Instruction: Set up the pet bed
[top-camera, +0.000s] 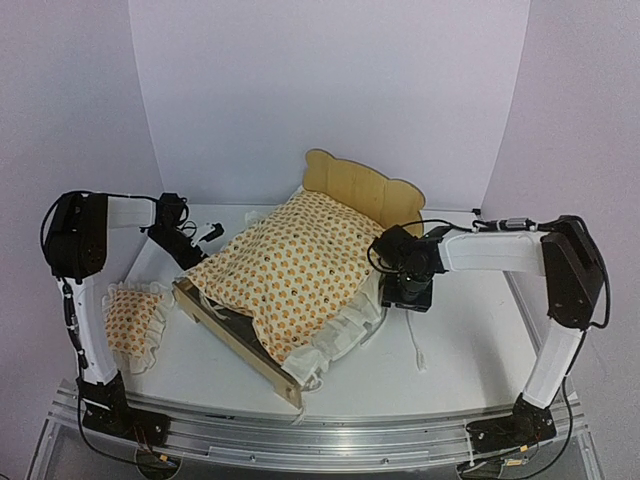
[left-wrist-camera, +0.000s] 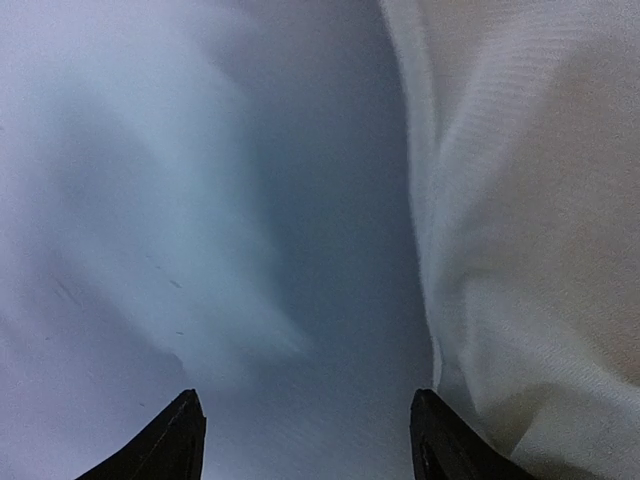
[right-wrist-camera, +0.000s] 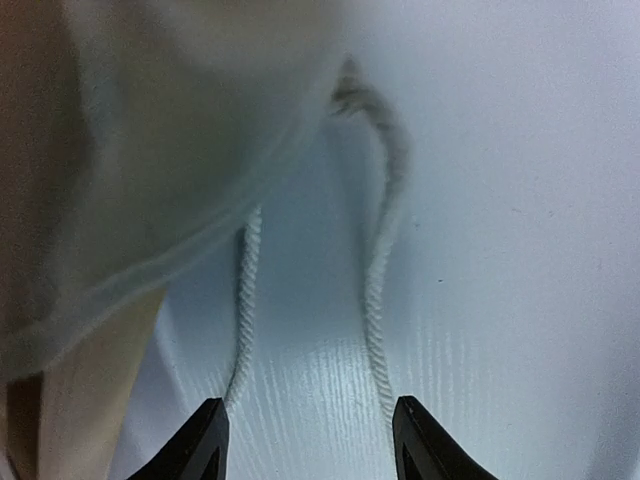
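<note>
The pet bed (top-camera: 236, 342) stands slanted mid-table, its scalloped headboard (top-camera: 360, 190) at the back, its near side rail bare. The cream orange-patterned cushion (top-camera: 290, 265) lies over it, ruffle hanging off the right side. The small matching pillow (top-camera: 132, 320) lies on the table at the left. My left gripper (top-camera: 196, 262) is open and empty at the cushion's left edge; white cushion cloth (left-wrist-camera: 530, 230) fills the right of the left wrist view. My right gripper (top-camera: 405, 298) is open and empty, low at the bed's right side. Two white tie cords (right-wrist-camera: 380, 290) lie between its fingertips (right-wrist-camera: 415, 435), under the ruffle (right-wrist-camera: 170, 200).
A loose white tie cord (top-camera: 417, 350) trails on the white table right of the bed. White walls close in the back and sides. A metal rail (top-camera: 330, 435) runs along the near edge.
</note>
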